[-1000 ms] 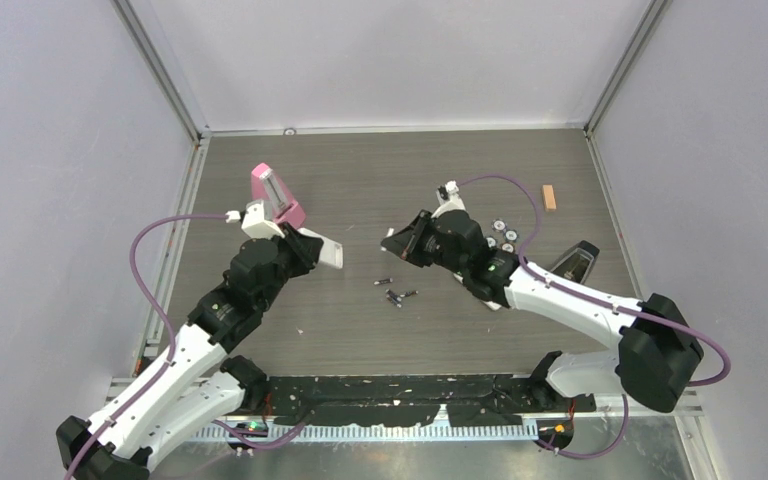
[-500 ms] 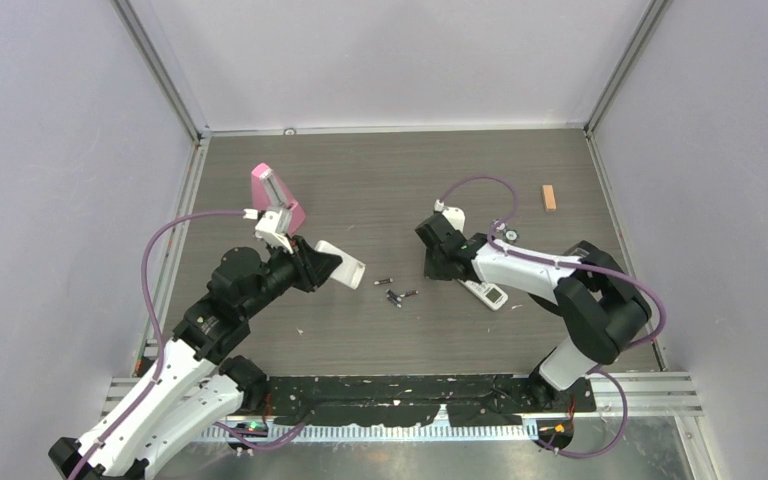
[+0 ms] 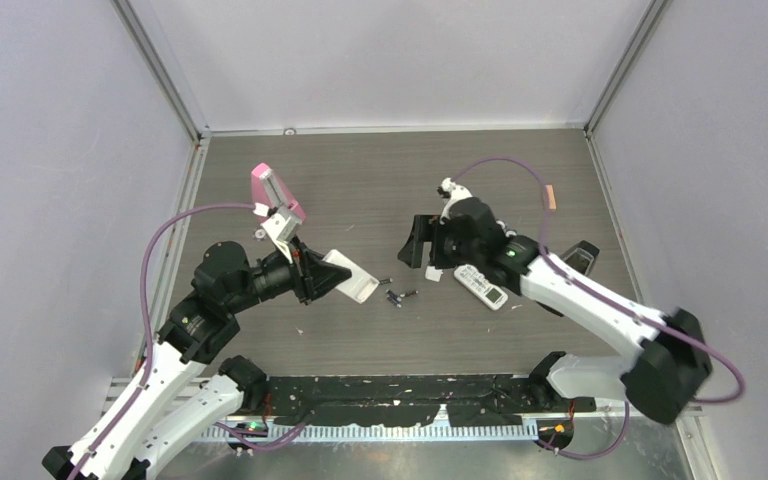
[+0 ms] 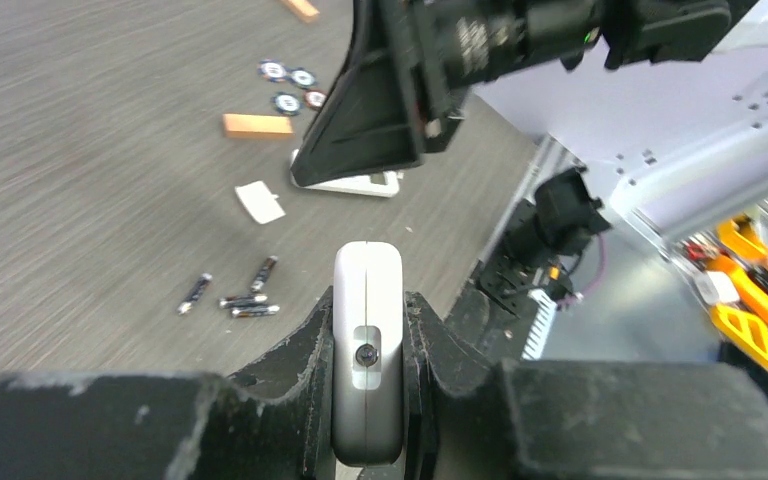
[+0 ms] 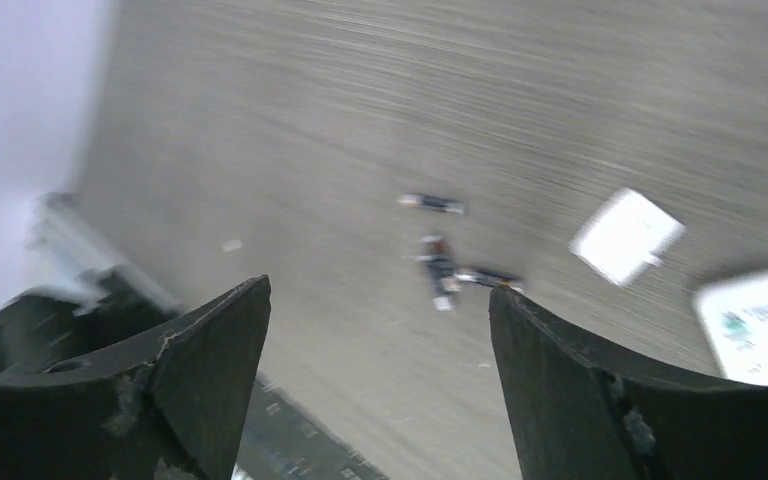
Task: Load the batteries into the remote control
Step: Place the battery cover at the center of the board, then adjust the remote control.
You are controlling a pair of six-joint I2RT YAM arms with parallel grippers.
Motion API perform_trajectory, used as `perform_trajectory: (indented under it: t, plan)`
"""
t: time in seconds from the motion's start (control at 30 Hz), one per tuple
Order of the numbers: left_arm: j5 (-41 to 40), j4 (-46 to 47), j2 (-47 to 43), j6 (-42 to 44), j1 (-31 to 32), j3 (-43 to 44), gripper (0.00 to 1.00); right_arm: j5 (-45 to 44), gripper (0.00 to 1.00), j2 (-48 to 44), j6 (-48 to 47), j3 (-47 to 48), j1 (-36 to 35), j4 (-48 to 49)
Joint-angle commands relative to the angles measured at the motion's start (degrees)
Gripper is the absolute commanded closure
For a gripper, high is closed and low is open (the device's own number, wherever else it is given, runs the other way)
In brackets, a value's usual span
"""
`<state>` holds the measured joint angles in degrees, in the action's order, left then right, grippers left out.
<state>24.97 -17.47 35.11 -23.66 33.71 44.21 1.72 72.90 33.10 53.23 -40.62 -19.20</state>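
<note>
Far left, toward the rear of the grey wood-grain worktop (image 3: 360, 180), a pink-and-white wedge-shaped device (image 3: 275, 193) stood upright.

My left end effector (image 3: 312, 276) was clamped on the long slim white rectangular remote control (image 3: 350, 276). In the left wrist view the remote control (image 4: 367, 330) sat edge-on between my two black fingers (image 4: 315, 340), its far end projecting forward. I could not tell whether that end touched the worktop.

Just right of it, the batteries (image 3: 396, 294), a few thin dark cylinders with silvery ends, lay loose on the worktop. One lay a little apart and the others in a close cluster. A small flat white rectangular piece (image 3: 432, 273) lay right of them.

My right end effector (image 3: 415, 243) hung above the worktop, fingers spread wide and holding nothing. Its wrist view showed the batteries (image 5: 442, 270) on the surface below the gap.

Near it, to the right, lay another white remote with a display (image 3: 481, 286). A small orange wooden block (image 3: 550, 196) lay at the far right rear.
</note>
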Motion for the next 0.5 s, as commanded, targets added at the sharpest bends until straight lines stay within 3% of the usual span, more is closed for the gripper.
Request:
perform_trajectory:
  t: [0.0,0.1,0.17,0.47]
  plan:
    - [12.8,3.9,-0.8,1.6,-0.3,3.0,1.00,18.7,0.11,-12.9,-4.8,-3.1,0.1,10.1]
    - [18.7,6.5,-0.6,-0.2,-0.2,3.5,1.00,32.5,0.05,-18.6,-5.3,-5.3,-0.1,18.5]
    - [22.1,9.1,-0.3,-2.5,-0.2,3.6,1.00,36.6,0.04,-19.9,-5.8,-5.5,-1.5,21.6]
    - [24.6,14.3,-0.2,-8.0,-0.2,4.5,1.00,30.9,0.05,-17.6,-17.0,0.0,-16.2,15.0]
